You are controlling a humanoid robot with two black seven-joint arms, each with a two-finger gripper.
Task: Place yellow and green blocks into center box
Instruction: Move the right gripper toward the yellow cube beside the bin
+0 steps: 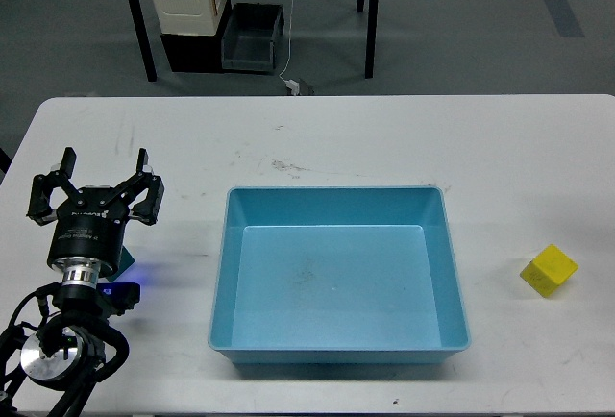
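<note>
yellow block (549, 270) unobstructed on bare table (384, 138), blue tray (338, 278) interior open from above

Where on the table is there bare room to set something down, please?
The table is bare behind the blue box, and between the box and the yellow block. The box is empty too. Only the left edge is crowded, under the open left gripper.

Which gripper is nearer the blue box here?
Left. The left gripper hovers open over the table just left of the blue box. The right gripper is not in view, so its distance cannot be judged.
</note>
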